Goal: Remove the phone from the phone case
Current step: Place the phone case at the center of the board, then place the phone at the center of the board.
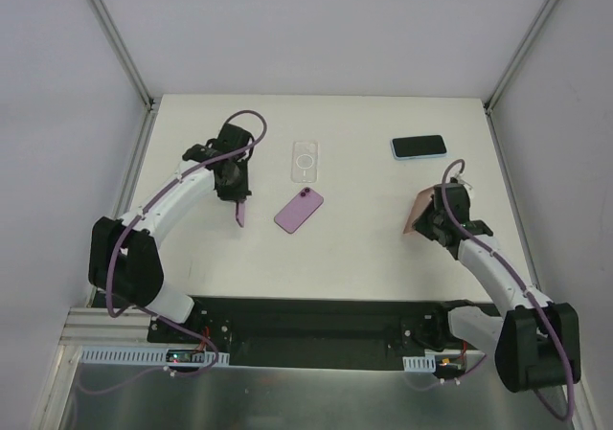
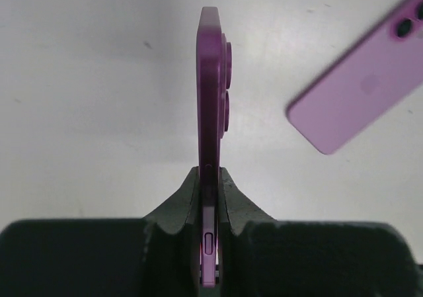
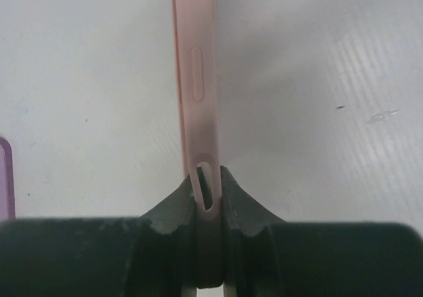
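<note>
The left jaws are clamped narrow on the lower end of a purple phone (image 2: 211, 98), holding it on edge above the worktop (image 1: 364, 248), its camera bumps facing right in the left wrist view. The right jaws pinch a pink case (image 3: 196, 79), also edge-on. A second purple phone (image 1: 298, 210) lies face down mid-worktop, just beside a clear case (image 1: 306, 162). A dark phone (image 1: 419, 147) lies at the far right.

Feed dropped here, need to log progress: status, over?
Left gripper shut on slim purple phone, held on edge. Right gripper shut on soft pink phone case, looks empty. Second purple phone lies flat between arms, clear of both.
</note>
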You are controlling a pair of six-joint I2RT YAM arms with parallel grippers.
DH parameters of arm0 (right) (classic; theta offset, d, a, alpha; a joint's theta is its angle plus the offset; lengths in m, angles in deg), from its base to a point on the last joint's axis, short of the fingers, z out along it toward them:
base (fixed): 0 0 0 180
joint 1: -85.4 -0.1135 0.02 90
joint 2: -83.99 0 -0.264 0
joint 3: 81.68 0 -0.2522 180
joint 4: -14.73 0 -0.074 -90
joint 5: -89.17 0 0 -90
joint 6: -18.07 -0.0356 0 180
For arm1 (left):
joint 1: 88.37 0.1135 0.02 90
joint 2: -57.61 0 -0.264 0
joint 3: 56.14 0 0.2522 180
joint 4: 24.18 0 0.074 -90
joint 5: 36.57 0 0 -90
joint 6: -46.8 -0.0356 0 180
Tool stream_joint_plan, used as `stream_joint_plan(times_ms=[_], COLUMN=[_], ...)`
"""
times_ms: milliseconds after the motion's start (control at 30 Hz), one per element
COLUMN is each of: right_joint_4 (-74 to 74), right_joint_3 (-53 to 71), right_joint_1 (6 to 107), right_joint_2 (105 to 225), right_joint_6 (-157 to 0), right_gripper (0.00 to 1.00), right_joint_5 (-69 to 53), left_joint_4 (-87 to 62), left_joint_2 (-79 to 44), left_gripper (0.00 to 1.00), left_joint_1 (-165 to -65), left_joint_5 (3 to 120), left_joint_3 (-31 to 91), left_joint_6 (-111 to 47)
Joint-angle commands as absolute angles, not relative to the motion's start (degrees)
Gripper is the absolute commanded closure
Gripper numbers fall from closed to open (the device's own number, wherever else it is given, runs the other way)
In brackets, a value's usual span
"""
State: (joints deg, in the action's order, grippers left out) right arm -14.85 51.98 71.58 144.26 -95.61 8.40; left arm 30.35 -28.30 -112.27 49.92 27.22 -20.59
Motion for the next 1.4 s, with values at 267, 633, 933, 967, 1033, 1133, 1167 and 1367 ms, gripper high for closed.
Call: stream_joint_plan(times_ms=[267, 633, 933, 967, 1033, 1133, 1167, 1367], right_joint_4=[-13.6, -21.0, -26.7, -27.1, -27.6, -28.6, -29.2, -32.3], right_joint_3=[50.4, 47.5, 40.0, 38.9, 35.4, 29.4, 27.5, 9.9], right_joint_1=[90.6, 90.8, 88.3, 87.3, 86.2, 84.1, 83.5, 82.8], right_joint_2=[151.3, 149.3, 148.6, 149.4, 152.3, 157.9, 159.6, 176.7], right_joint_6=[-90.4, -88.4, -86.3, -86.3, -86.6, -87.9, -88.4, -96.3], right_gripper=[0.44, 0.07, 0.05, 0.05, 0.05, 0.04, 0.04, 0.02], right_joint_5=[-6.1, 4.3, 9.9, 10.7, 11.3, 12.2, 12.3, 9.2], left_joint_4=[38.0, 41.1, 40.9, 40.9, 41.0, 40.3, 39.9, 35.6], left_joint_2=[-36.5, -44.3, -44.1, -43.6, -41.5, -37.6, -35.3, -25.0], left_gripper=[1.00, 0.87, 0.39, 0.35, 0.28, 0.23, 0.23, 0.23], left_joint_1=[-105.2, -104.9, -104.4, -104.4, -104.4, -104.4, -104.4, -104.4], left_joint_5=[23.4, 18.3, 24.8, 25.9, 27.6, 30.9, 32.2, 46.5], left_joint_3=[29.1, 30.9, 31.8, 32.0, 32.2, 31.8, 31.6, 27.8], left_joint_6=[-24.7, -23.2, -22.7, -22.6, -22.5, -22.7, -22.9, -23.6])
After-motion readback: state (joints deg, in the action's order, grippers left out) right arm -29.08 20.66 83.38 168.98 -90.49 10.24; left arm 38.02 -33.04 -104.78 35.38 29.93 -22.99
